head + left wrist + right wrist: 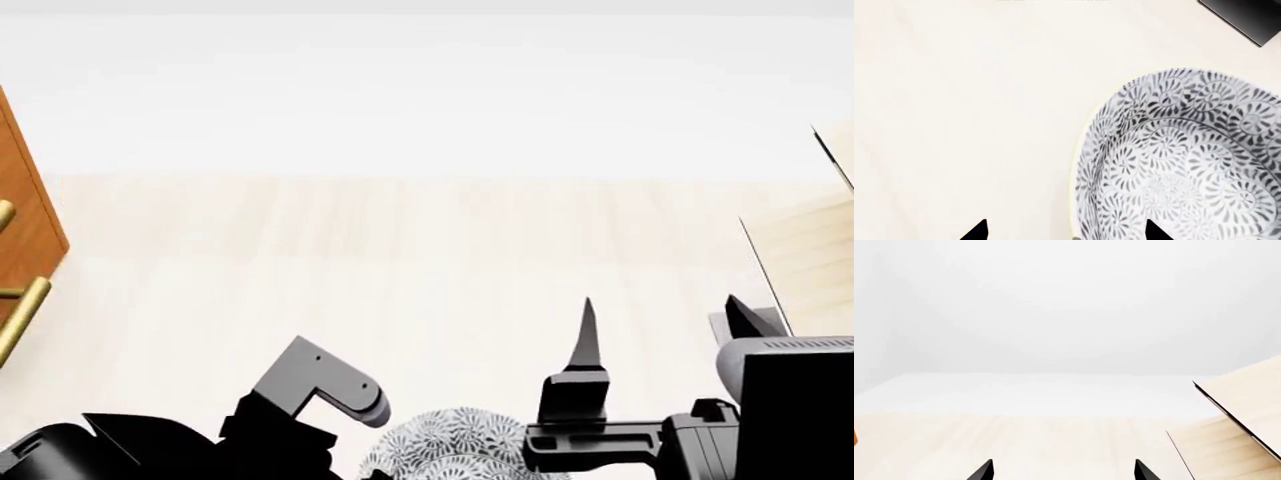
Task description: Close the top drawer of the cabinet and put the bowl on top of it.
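The bowl [1187, 165], white with a dense grey floral pattern, stands on the pale floor; the head view shows it [454, 448] at the bottom edge between my arms. My left gripper [1066, 232] is open and straddles the bowl's near rim, with one fingertip [1154, 231] over the inside and the other outside. My right gripper [667, 325] is open and points forward over bare floor, with nothing between its fingers [1062, 471]. Only a strip of the orange-brown cabinet [30, 190] shows at the far left, with brass handle ends [20, 312]. Whether the top drawer is open I cannot tell.
A pale light-wood slatted structure [807, 255] stands at the right, close to my right arm; the right wrist view shows it too [1244, 410]. Bare floor lies beyond the bowl. A white wall rises behind the light wood floor [400, 250].
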### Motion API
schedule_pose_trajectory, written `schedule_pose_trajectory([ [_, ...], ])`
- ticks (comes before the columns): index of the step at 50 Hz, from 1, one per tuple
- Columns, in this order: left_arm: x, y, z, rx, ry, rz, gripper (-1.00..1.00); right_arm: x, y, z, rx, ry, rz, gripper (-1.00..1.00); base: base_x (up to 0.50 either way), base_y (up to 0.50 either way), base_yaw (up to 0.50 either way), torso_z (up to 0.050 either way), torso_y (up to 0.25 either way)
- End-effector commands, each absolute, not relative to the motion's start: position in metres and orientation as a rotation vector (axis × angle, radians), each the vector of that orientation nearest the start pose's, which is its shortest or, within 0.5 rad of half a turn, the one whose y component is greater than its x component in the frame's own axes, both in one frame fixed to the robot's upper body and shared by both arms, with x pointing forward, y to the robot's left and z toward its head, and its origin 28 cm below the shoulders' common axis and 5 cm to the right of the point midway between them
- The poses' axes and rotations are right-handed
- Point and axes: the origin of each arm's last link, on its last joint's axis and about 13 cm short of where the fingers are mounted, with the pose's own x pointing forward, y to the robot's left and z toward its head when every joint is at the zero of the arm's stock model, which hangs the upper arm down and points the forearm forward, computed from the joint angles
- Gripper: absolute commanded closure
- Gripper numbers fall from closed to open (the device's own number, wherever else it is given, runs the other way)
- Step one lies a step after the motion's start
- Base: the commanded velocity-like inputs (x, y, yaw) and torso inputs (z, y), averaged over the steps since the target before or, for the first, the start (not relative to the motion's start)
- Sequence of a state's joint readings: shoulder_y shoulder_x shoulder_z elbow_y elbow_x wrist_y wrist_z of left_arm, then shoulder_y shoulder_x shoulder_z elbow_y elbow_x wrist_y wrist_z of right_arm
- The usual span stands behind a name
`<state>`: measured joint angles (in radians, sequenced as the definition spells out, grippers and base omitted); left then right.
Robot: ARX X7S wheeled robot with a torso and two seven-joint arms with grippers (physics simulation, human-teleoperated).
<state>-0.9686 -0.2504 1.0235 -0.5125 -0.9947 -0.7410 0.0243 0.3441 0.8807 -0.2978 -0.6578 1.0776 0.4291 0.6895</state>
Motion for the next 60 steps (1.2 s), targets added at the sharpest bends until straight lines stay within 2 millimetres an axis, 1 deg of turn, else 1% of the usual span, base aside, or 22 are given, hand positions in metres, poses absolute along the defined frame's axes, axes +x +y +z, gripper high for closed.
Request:
schedule_pose_trajectory([
  [1,0.326,0.155,0.068,0.169,0.777,-0.684,-1.00,0.203,-0.147,0.180,0.018,-0.039,0.067,-1.00,0.00,0.00,0.00,0.000,0.000],
  [10,0.324,0.152,0.060,0.193,0.774,-0.676,-1.00,0.203,-0.149,0.179,0.020,-0.040,0.063,-1.00,0.00,0.00,0.00,0.000,0.000],
  [11,0.323,0.153,0.060,0.194,0.785,-0.678,1.00,0.203,-0.149,0.181,0.019,-0.040,0.063,-1.00,0.00,0.00,0.00,0.000,0.000],
  [16,0.322,0.153,0.065,0.193,0.781,-0.679,1.00,0.202,-0.149,0.181,0.021,-0.042,0.063,-1.00,0.00,0.00,0.00,0.000,0.000],
  [24,0.319,0.156,0.066,0.200,0.772,-0.671,1.00,0.201,-0.149,0.183,0.019,-0.045,0.060,-1.00,0.00,0.00,0.00,0.000,0.000],
  [32,0.317,0.157,0.071,0.199,0.750,-0.668,1.00,0.202,-0.148,0.181,0.018,-0.044,0.062,-1.00,0.00,0.00,0.00,0.000,0.000],
  [36,0.314,0.160,0.084,0.199,0.712,-0.660,1.00,0.202,-0.148,0.180,0.018,-0.042,0.062,-1.00,0.00,0.00,0.00,0.000,0.000],
  [37,0.317,0.163,0.095,0.189,0.686,-0.647,1.00,0.202,-0.147,0.180,0.017,-0.044,0.064,-1.00,0.00,0.00,0.00,0.000,0.000],
  [38,0.318,0.163,0.098,0.188,0.682,-0.645,1.00,0.202,-0.147,0.181,0.017,-0.043,0.065,-1.00,0.00,0.00,0.00,0.000,0.000],
  [40,0.320,0.167,0.111,0.190,0.656,-0.630,1.00,0.201,-0.147,0.181,0.016,-0.045,0.064,-1.00,0.00,0.00,0.00,0.000,0.000],
  [41,0.320,0.168,0.114,0.191,0.651,-0.625,1.00,0.201,-0.147,0.182,0.016,-0.045,0.064,-1.00,0.00,0.00,0.00,0.000,0.000],
  [42,0.322,0.170,0.121,0.192,0.636,-0.617,1.00,0.200,-0.148,0.183,0.016,-0.048,0.063,-1.00,0.00,0.00,0.00,0.000,0.000],
  [44,0.323,0.172,0.129,0.180,0.620,-0.613,1.00,0.199,-0.148,0.182,0.017,-0.049,0.063,-1.00,0.00,0.00,0.00,0.000,0.000],
  [46,0.323,0.172,0.129,0.180,0.620,-0.613,1.00,0.199,-0.148,0.182,0.017,-0.049,0.063,-1.00,0.00,0.00,0.00,0.000,0.000],
  [47,0.327,0.178,0.139,0.162,0.601,-0.585,1.00,0.198,-0.148,0.183,0.015,-0.050,0.063,-1.00,0.00,0.00,0.00,0.000,0.000],
  [57,0.325,0.185,0.151,0.168,0.569,-0.548,1.00,0.195,-0.147,0.186,0.014,-0.058,0.066,-1.00,0.00,0.00,0.00,0.000,0.000],
  [60,0.326,0.187,0.158,0.168,0.557,-0.535,1.00,0.193,-0.147,0.189,0.012,-0.062,0.067,-1.00,0.00,0.00,0.00,0.000,0.000],
])
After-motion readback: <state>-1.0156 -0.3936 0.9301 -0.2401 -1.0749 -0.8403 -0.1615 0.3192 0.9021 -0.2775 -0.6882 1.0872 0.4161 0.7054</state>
